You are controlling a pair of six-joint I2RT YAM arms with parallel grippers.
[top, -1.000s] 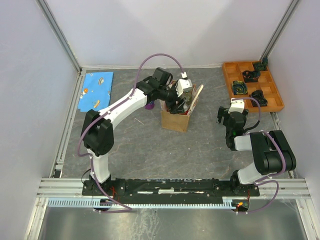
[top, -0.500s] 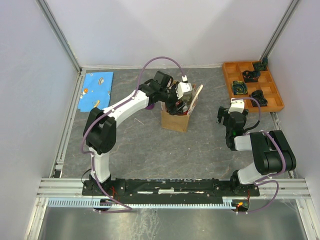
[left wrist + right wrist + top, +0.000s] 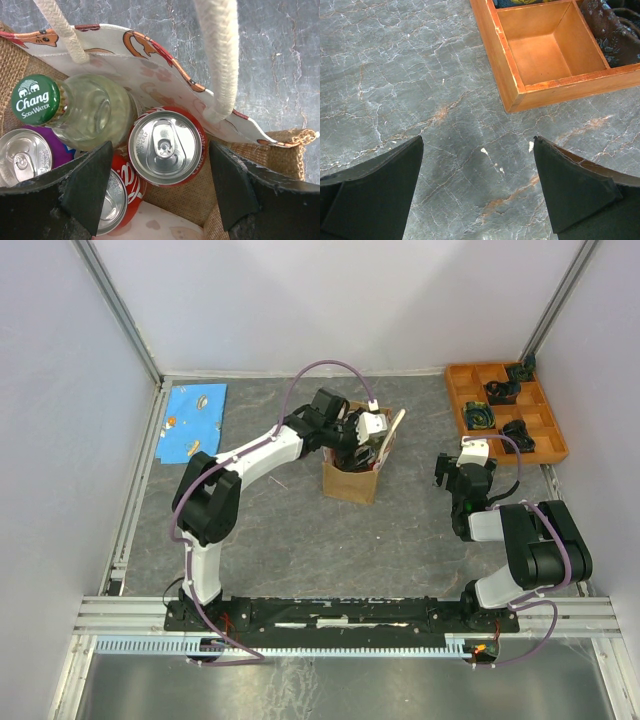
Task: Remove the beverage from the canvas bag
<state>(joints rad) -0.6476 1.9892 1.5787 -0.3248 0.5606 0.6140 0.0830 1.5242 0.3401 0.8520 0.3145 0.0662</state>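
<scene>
Desk [image 3: 300, 530]: grey marbled top, rust veins.
- Canvas bag [image 3: 352, 480]: upright, approx. mid-desk, nearer the far edge.
- Orange compartment tray [image 3: 456, 395]: far-right corner, flat on the desk.
- Blue printed sheet [image 3: 192, 420]: far-left corner, flat, along the left edge.
- Thin pale sliver [image 3: 278, 482]: near the bag, left-edge side; too small to ID.

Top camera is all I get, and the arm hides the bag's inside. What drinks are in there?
Observer: The left wrist camera shows a red can standing upright in the canvas bag, between the left fingers.
Operator: Anything else?
Observer: A glass bottle with a green cap sits right next to that can.
Operator: Are the fingers squeezing the can?
Observer: No, they are open, one on each side of it.
</scene>
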